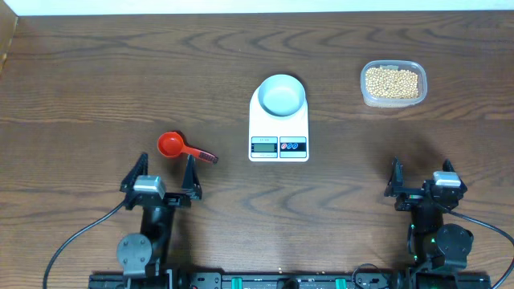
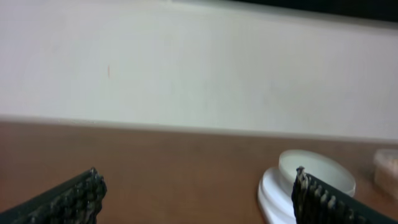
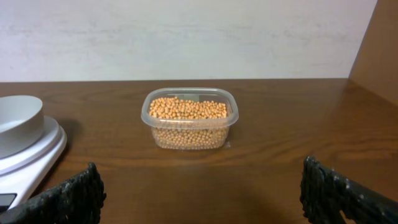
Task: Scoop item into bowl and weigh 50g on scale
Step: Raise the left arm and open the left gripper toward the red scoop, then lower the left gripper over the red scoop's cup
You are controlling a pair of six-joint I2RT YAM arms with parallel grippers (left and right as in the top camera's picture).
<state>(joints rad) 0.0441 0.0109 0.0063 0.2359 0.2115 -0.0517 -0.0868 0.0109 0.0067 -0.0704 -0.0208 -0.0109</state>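
The pale blue-white bowl stands empty on the back of the white scale at the table's middle; both show in the left wrist view and right wrist view. Tan-yellow beans fill a clear tub at the back right, also in the right wrist view. A red scoop lies left of the scale. My left gripper is open and empty just below the scoop. My right gripper is open and empty at the front right, well short of the tub.
The clear plastic tub stands near the back right of the wooden table. A pale wall rises behind the table's far edge. Cables run from both grippers.
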